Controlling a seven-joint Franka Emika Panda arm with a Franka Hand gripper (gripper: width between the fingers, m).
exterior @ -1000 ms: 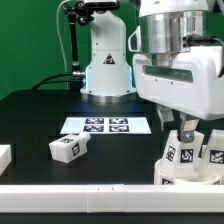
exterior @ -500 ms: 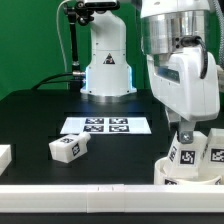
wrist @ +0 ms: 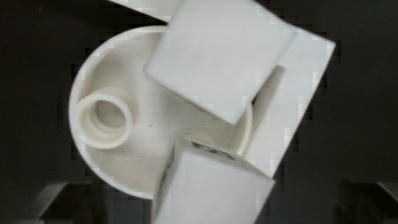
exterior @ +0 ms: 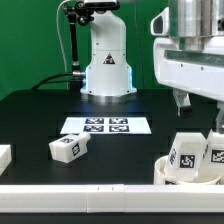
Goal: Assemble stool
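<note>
The round white seat (exterior: 171, 172) lies at the front on the exterior view's right. Two tagged white legs (exterior: 185, 152) (exterior: 213, 156) stand upright in it, side by side. A third leg (exterior: 68, 148) lies loose on the black table toward the exterior view's left. My gripper (exterior: 197, 116) hangs above the two standing legs, open and holding nothing, clear of them. In the wrist view the seat (wrist: 125, 70) shows a round socket (wrist: 107, 121), with the two legs (wrist: 231, 55) (wrist: 231, 175) seen from above. My dark fingers (wrist: 57, 203) show only dimly at the edge.
The marker board (exterior: 105, 125) lies flat in the middle of the table. The robot base (exterior: 107, 60) stands behind it. A white rail (exterior: 90, 200) runs along the front edge. A white block end (exterior: 4, 157) shows at the exterior view's far left.
My gripper was down around the nearer standing leg. It has let go and risen up and toward the exterior view's right. The legs and seat stay in place.
</note>
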